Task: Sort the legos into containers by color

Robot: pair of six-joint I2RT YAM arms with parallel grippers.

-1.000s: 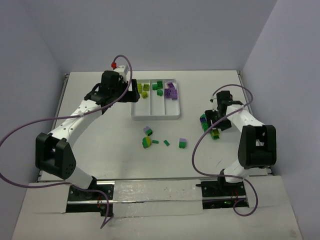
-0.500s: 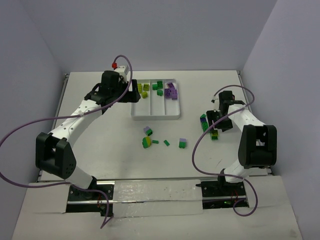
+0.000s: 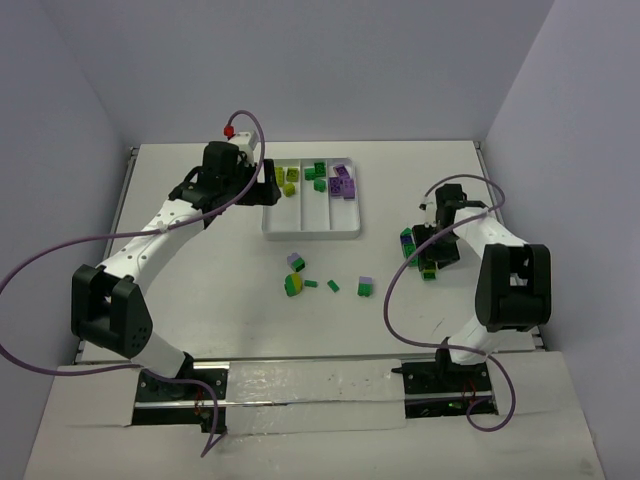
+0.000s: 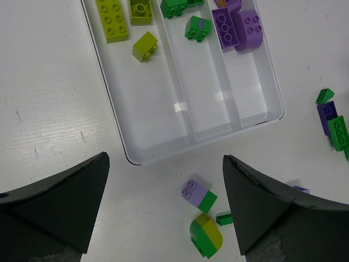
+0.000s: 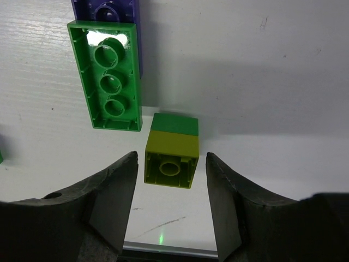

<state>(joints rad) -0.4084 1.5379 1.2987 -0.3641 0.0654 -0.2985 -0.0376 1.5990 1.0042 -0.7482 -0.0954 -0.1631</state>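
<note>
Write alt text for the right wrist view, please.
The right pincer, open, straddles a small yellow-green and green brick lying on its side on the white table, without touching it. Beyond it a long green brick lies underside up, beside a purple brick.

Top view high, looking down; wrist views close, downward; left shares tray [image 3: 312,237].

Purple brick [image 5: 106,8] partly behind long green brick [image 5: 109,76], cropped at top edge
</note>
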